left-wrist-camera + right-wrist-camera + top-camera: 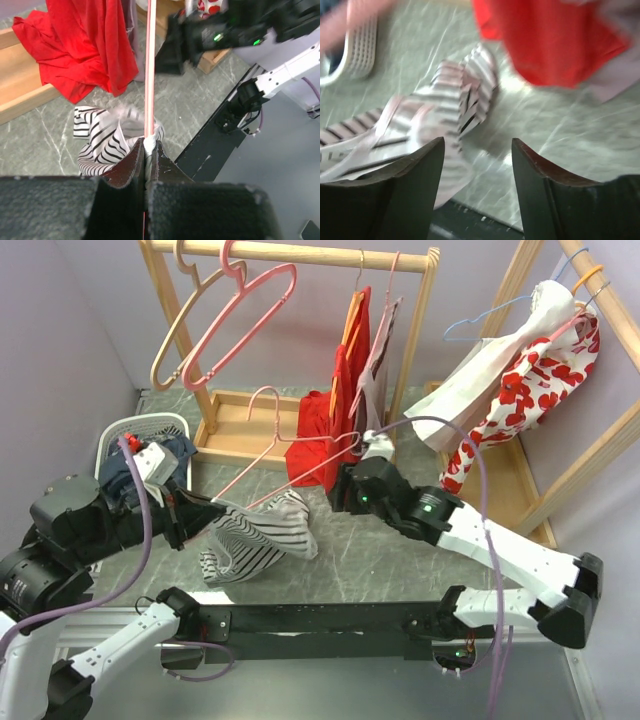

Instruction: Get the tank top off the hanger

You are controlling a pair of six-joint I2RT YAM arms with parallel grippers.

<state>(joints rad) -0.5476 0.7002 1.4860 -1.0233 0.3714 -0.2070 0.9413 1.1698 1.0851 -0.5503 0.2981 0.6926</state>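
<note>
Two arms meet mid-frame from above: the left tool pinches a pink hanger, the striped tank top bunched at its lower end. A basket, left, holds dark clothes. Left wrist: tool pressed together on the rod. Right wrist: right tool spread, empty; it probably grips the hanger's free end next.

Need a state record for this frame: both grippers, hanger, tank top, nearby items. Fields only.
left gripper: shut on pink hanger, a bit of striped fabric pinched with it
right gripper: open, nothing between the fingers
pink hanger: off the rack, tilted, one end in the left gripper
striped tank top: crumpled on the table, one part up at the left jaws
off hanger: cannot tell fully
nearby: red garment; white basket
</note>
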